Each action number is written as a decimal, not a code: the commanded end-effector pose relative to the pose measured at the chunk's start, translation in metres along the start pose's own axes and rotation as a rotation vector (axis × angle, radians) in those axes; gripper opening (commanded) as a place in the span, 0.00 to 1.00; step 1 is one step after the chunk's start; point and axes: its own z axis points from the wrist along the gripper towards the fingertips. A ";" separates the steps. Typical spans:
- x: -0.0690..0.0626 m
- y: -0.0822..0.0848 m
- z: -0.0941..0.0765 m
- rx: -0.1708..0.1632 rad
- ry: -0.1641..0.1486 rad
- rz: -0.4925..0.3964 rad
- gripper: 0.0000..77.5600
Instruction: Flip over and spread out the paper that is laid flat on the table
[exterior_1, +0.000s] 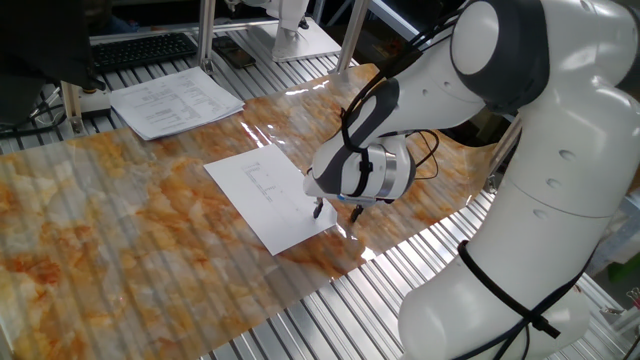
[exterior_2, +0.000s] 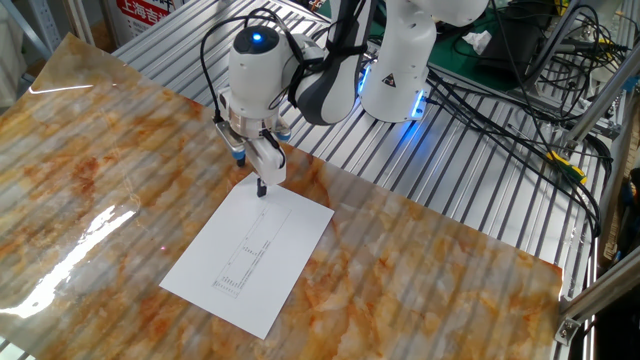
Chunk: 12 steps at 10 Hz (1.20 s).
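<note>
The paper (exterior_1: 262, 193) lies flat on the table (exterior_1: 110, 220), with its faint printed lines facing up. It also shows in the other fixed view (exterior_2: 250, 253). My gripper (exterior_1: 335, 212) is open and points down at the paper's short edge nearest the robot. One fingertip (exterior_1: 319, 209) is over the sheet's edge, the other just off it above the plastic. In the other fixed view the gripper (exterior_2: 258, 180) hangs right at that edge, its dark fingertip (exterior_2: 261, 188) close to the sheet. Whether it touches the sheet I cannot tell.
A stack of printed pages (exterior_1: 175, 100) lies at the back on the bare metal slats, with a keyboard (exterior_1: 145, 50) behind it. The marbled sheet's edge (exterior_1: 350, 268) runs just past the paper. Cables (exterior_2: 520, 90) and the robot base (exterior_2: 400, 70) sit beyond.
</note>
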 end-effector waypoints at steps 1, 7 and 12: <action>0.000 0.000 0.001 0.012 -0.007 -0.016 1.00; 0.000 0.000 0.001 0.030 -0.011 -0.020 0.02; 0.000 0.000 0.001 0.030 -0.011 -0.020 0.02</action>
